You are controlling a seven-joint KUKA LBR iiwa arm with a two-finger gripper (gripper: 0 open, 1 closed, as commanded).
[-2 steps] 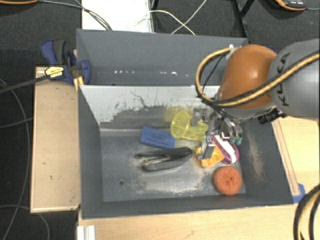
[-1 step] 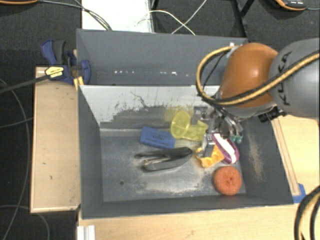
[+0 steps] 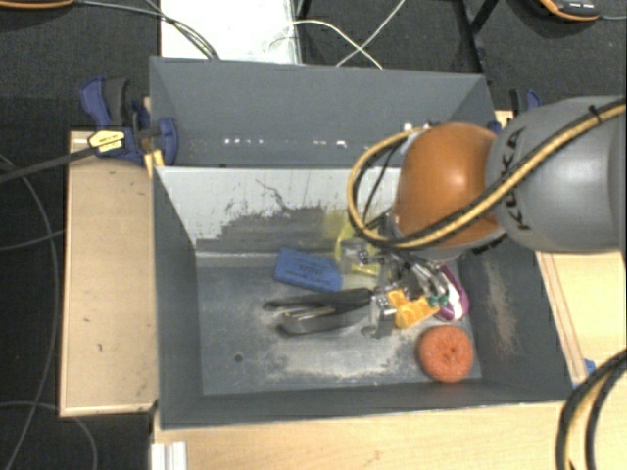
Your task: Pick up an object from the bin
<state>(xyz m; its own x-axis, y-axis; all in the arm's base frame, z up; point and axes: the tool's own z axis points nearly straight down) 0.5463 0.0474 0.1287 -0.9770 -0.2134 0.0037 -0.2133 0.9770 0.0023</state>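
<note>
The gripper (image 3: 380, 313) is at the right end of a dark tool (image 3: 313, 315). I cannot tell if it is spread or pinching. A blue block (image 3: 308, 269) lies just above the tool. An orange ball (image 3: 447, 352) lies to the tool's right. The arm (image 3: 549, 179) says KUKA.

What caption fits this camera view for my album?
Gripper low in the bin, beside a dark tool, a blue block and an orange ball.

The grey arm (image 3: 563, 179) reaches in from the right, its orange wrist cover (image 3: 446, 184) tipped downward, gripper (image 3: 384, 311) hanging low, right of centre.
</note>
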